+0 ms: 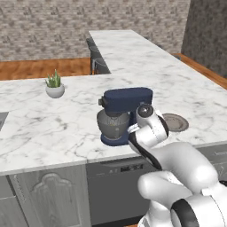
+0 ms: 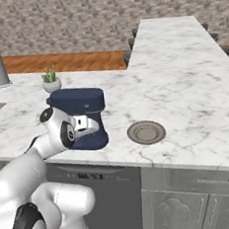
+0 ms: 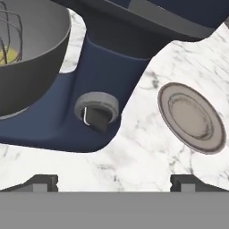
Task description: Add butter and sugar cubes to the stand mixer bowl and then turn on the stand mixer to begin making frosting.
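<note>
Progress: I judge the loading steps largely done and the switching-on step now in hand; my hand camera looks straight at the stand mixer [image 3: 103, 67], at the column side where its grey knob [image 3: 96, 108] sits.
Done so far: a yellowish lump, butter by my guess, lies at the bottom of the stand mixer bowl [image 3: 31, 58] under the wire whisk [image 3: 10, 31]. I cannot make out any sugar cubes from this angle.
Left to do: turn the knob; I see no sign yet that the mixer is running.
Gripper: gripper [image 3: 114, 181] is spread wide with nothing between the tips, a little short of the mixer's base, the knob between and beyond them.
Mixer position: it stands on the marble counter [image 1: 40, 133] near the front edge, bowl seated on its base below the head.
Bowl contents: whisk lowered inside, yellow patch beneath it; the rest of the interior is cut off by the frame edge.
Plate: a flat grey plate [image 2: 146, 132] lies near the mixer on the column side, apart from it, with nothing on it.
Other container: a small white pot with a green plant [image 1: 55, 86] sits well behind the mixer.
Next move, my view: close in on the knob's dark lever and twist.
</note>
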Tool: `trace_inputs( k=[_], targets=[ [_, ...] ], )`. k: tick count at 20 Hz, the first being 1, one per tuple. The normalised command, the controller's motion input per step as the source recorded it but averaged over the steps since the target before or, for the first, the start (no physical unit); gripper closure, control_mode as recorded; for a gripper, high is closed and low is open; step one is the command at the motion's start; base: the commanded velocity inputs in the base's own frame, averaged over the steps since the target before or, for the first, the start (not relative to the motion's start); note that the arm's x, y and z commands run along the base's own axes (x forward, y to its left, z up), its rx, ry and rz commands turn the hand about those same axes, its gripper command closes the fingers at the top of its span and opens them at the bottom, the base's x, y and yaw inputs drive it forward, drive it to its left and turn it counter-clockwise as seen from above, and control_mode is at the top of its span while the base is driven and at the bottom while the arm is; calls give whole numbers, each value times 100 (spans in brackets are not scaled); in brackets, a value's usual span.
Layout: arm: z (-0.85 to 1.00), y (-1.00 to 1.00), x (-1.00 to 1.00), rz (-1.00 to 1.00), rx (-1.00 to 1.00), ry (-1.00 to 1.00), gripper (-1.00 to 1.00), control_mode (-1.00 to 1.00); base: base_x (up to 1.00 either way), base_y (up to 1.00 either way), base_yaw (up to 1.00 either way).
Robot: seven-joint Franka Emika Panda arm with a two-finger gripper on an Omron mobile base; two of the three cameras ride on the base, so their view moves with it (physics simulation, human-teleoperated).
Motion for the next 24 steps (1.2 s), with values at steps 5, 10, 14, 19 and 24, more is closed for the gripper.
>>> trace_inputs(
  k=[5, 10, 14, 19, 24],
  targets=[
    [-20, -2, 31, 0, 0, 0, -100, -100, 0, 0, 0],
    [-29, -6, 34, 0, 0, 0, -100, -100, 0, 0, 0],
    [-24, -3, 35, 0, 0, 0, -100, -100, 0, 0, 0],
    [-19, 0, 33, 0, 0, 0, -100, -100, 0, 0, 0],
    [-24, 0, 28, 0, 0, 0, -100, -100, 0, 0, 0]
  ],
)
